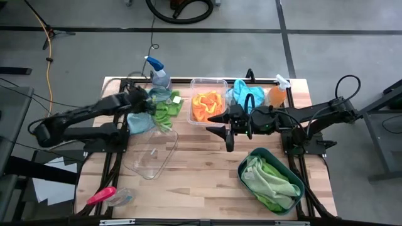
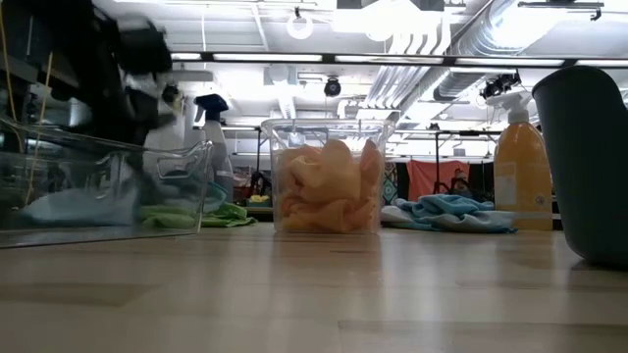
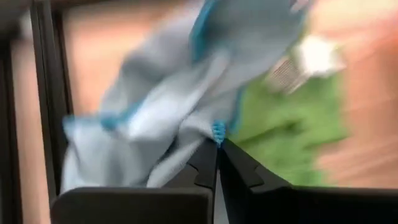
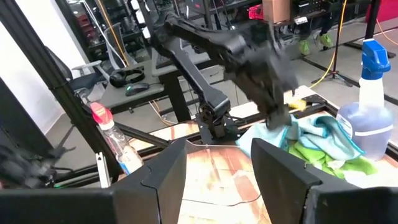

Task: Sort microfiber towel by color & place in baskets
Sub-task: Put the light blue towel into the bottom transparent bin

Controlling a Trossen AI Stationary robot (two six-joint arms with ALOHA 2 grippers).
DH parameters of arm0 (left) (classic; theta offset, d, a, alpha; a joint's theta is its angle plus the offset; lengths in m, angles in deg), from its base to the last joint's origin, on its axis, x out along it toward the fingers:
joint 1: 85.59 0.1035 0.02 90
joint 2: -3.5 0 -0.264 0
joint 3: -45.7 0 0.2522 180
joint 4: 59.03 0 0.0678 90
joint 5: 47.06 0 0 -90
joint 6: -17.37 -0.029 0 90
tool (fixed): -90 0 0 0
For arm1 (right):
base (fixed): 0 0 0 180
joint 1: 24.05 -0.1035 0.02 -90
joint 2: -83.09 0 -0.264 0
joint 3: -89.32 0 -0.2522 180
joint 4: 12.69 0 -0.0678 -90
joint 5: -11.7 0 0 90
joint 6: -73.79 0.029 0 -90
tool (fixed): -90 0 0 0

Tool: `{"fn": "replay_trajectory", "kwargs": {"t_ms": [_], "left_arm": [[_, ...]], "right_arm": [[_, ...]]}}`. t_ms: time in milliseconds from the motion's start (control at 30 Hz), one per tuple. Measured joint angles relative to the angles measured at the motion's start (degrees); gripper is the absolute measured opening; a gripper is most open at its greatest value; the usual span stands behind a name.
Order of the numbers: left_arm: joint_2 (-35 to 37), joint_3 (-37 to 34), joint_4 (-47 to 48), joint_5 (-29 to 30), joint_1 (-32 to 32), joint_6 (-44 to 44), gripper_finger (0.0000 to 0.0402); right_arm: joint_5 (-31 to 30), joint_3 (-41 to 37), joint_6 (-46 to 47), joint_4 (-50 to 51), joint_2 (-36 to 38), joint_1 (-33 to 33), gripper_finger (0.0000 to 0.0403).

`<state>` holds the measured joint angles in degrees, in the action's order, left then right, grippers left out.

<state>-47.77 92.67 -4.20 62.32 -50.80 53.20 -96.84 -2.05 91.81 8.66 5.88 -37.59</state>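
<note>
1. High view: the left gripper (image 1: 143,105) is in the upper left of the table and pinches a light blue fuzzy towel (image 1: 139,120). The clear shallow rounded dish (image 1: 152,155) lies just below it, nearer to this arm than to the other.
2. Low view: the clear deep tub (image 2: 325,176) in the centre holds orange cloths (image 2: 327,191).
3. Left wrist view: the fingers (image 3: 205,165) are pressed together on the towel's blue edge.
4. Right wrist view: the right gripper (image 4: 214,165) waits with fingers spread, holding nothing.
</note>
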Motion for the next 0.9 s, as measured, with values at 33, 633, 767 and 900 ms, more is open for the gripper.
{"fn": "replay_trajectory", "kwargs": {"t_ms": [33, 633, 767, 900], "left_arm": [[2.0, 2.0, 0.8, 0.0, 0.0, -1.3, 0.0001], [8.9, 46.4, 1.8, -1.6, -14.5, -19.5, 0.0], [5.8, 52.5, 1.0, -4.3, -18.4, -20.1, 0.0], [2.9, 56.7, -1.5, -7.5, -21.7, -21.0, 0.0]], "right_arm": [[0.0, 0.0, -0.1, 0.0, 0.0, 0.0, 0.0177], [-0.1, 0.0, -3.7, 0.0, 0.0, 0.1, 0.0177], [-0.3, 0.0, -3.7, 0.0, 0.0, 0.1, 0.0177], [-0.3, 0.0, -3.6, 0.1, 0.0, 0.1, 0.0177]]}}
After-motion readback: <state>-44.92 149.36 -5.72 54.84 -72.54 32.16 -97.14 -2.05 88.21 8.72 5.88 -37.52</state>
